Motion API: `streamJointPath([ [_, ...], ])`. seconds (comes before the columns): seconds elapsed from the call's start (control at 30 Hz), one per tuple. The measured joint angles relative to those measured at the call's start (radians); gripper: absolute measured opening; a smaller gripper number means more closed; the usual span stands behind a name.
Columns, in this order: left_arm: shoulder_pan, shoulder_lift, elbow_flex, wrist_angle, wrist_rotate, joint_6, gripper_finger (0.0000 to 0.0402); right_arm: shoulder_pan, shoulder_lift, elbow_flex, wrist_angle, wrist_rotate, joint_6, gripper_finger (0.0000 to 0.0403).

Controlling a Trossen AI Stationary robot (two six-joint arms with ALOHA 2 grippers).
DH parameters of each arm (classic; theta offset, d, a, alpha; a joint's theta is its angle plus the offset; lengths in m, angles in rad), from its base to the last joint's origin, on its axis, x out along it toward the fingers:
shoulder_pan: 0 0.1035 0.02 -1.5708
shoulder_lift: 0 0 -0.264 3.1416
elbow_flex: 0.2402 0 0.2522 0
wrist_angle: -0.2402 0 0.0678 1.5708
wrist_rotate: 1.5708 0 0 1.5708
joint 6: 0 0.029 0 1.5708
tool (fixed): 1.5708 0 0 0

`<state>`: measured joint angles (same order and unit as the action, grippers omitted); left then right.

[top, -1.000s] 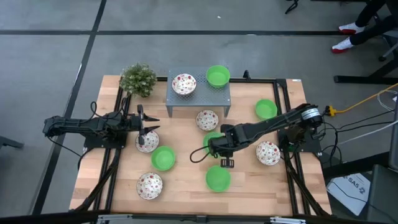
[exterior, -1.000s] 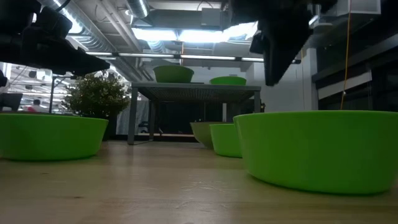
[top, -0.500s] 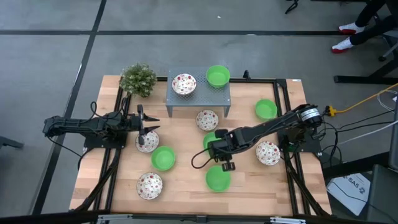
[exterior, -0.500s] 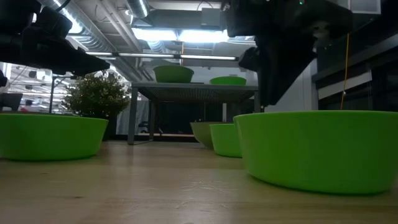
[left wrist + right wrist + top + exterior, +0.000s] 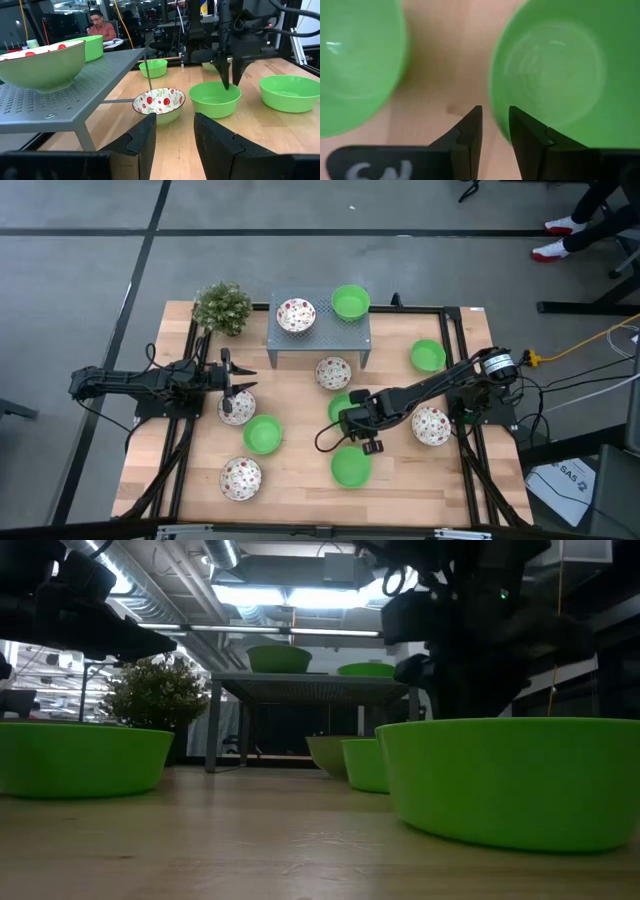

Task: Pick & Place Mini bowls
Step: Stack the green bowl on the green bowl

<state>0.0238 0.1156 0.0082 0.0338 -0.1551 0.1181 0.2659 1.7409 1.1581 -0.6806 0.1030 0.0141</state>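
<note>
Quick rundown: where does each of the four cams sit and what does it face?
High: overhead, straight down on table, both arms.
Low: table height, level past green bowl; right arm above.
Left wrist: over left gripper, open, facing right arm.
Right wrist: over right gripper, open, down at green bowl.
Shared: stand in high, low, left wrist.

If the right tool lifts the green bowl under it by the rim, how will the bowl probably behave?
The green bowl looks thin-walled, so it is probably light and stiff. Its surface is glossy in the right wrist view, so the rim may slip. The right tool straddles one edge only, so the bowl will likely tilt when lifted.
</note>
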Motion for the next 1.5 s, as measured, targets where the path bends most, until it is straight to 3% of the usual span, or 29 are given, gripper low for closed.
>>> streamJointPath([
  [0.33, 0.000, 0.000, 0.000, 0.000, 0.000, 0.000, 0.0127, -0.020, 0.000, -0.019, 0.022, 0.009, 0.007, 0.0087],
  [0.57, 0.000, 0.000, 0.000, 0.000, 0.000, 0.000, 0.0128, -0.021, 0.000, -0.018, 0.021, 0.002, 0.141, 0.0011],
  [0.93, 0.000, 0.000, 0.000, 0.000, 0.000, 0.000, 0.0128, -0.021, -0.001, -0.015, 0.013, -0.028, 0.269, 0.0007],
  [1.5, 0.000, 0.000, 0.000, 0.000, 0.000, 0.000, 0.0128, -0.046, -0.002, 0.259, -0.316, -0.050, 0.196, 0.0003],
])
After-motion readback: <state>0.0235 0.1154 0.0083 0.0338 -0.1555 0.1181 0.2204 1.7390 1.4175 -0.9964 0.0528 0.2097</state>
